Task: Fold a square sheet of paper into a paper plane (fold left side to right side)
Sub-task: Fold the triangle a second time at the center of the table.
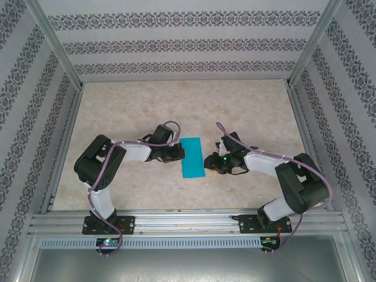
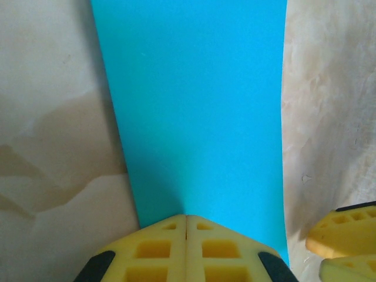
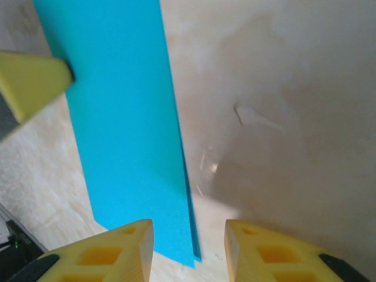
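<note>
the sheet of paper (image 1: pixel 192 157) lies flat on the marbled table (image 1: pixel 176 106) as a plain teal rectangle (narrow, long side running away from you), between the two grippers. the left gripper (image 1: pixel 179 154) has its fingers pressed together, tips at the paper's left edge. the right gripper (image 3: pixel 189 226) stands just beside the right edge; its wrist view shows you the fingers apart and empty, which the top view is too small to show.

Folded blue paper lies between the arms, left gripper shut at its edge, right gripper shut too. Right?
No: the right gripper is open, jaws apart at the edge of the paper, as the right wrist view shows. The left gripper is shut.
</note>
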Motion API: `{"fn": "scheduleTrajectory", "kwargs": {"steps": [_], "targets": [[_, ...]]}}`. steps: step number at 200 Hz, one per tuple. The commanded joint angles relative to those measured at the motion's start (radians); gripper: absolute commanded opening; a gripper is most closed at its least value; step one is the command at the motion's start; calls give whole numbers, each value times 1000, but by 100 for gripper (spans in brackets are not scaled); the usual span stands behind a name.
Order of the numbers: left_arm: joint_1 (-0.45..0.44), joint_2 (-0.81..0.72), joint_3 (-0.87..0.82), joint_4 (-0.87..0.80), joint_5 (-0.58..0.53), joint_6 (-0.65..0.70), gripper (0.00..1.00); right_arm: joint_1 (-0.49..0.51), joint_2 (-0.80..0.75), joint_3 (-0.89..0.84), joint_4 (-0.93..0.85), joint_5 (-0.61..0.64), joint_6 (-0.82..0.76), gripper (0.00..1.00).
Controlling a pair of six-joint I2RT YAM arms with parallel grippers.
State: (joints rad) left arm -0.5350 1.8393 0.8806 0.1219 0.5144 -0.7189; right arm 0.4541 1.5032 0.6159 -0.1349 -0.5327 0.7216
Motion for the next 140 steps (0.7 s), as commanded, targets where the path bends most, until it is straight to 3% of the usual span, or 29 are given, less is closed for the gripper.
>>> {"fn": "scheduleTrajectory", "kwargs": {"steps": [1,140], "targets": [[-5,4,-25,-47,-38,16,0,4,4,-21,-12,-46,-13,38],[-4,7,-20,-50,-31,18,0,63,69,8,63,-79,38,31]]}}
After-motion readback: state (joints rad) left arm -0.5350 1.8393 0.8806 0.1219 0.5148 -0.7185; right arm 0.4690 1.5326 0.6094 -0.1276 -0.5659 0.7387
